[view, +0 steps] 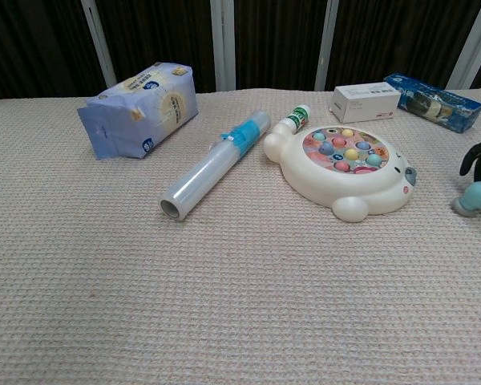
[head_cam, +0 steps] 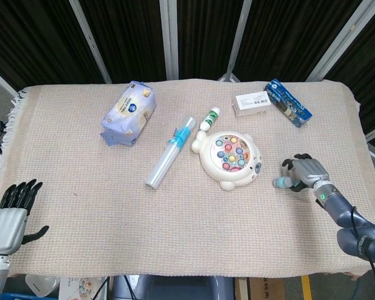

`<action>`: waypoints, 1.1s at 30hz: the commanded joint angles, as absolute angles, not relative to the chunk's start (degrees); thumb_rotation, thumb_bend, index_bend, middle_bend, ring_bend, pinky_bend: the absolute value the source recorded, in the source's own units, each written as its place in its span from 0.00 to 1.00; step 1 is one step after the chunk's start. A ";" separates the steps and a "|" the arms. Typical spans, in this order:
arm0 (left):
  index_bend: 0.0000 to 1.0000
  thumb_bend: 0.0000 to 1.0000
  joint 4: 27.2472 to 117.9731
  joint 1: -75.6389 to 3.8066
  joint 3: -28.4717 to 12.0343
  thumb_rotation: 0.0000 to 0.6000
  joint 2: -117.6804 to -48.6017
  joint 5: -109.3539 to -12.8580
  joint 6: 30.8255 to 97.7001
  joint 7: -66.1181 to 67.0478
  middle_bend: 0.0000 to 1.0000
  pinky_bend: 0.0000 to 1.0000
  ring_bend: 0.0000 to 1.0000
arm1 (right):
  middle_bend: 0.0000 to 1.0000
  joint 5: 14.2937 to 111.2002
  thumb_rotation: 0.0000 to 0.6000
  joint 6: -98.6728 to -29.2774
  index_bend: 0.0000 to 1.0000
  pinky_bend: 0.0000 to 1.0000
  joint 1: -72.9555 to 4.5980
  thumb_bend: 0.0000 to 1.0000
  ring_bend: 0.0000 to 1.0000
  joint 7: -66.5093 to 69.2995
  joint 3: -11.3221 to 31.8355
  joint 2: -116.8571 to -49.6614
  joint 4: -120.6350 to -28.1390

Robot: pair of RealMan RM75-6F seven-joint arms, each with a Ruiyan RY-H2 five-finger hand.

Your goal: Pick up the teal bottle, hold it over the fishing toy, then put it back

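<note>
A woven cloth (head_cam: 81, 187) covers the table, and on it the fishing toy (head_cam: 230, 160) sits near the middle with the teal bottle (head_cam: 282, 183) just to its right, apart from it. The right hand (head_cam: 306, 172) curls its fingers around the bottle, apparently gripping it, though the cap end seems to rest on the cloth. The left hand (head_cam: 11, 212) hovers at the near left corner, fingers spread, holding nothing.

A table under a beige cloth (head_cam: 81, 181) carries a pouch (head_cam: 129, 113), roll (head_cam: 170, 152), tube (head_cam: 209, 118), fishing toy (head_cam: 230, 159), two boxes and the bottle (head_cam: 282, 183).
</note>
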State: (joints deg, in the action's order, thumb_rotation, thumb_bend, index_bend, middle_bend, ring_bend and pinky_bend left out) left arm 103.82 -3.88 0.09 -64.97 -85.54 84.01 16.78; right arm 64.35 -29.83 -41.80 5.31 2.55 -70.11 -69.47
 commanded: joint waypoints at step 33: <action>0.00 0.16 101.53 -3.44 0.09 1.00 -65.29 -86.55 85.16 13.64 0.00 0.00 0.00 | 0.00 64.01 1.00 -39.78 0.00 0.00 -36.59 0.21 0.00 4.98 4.93 -63.67 -80.07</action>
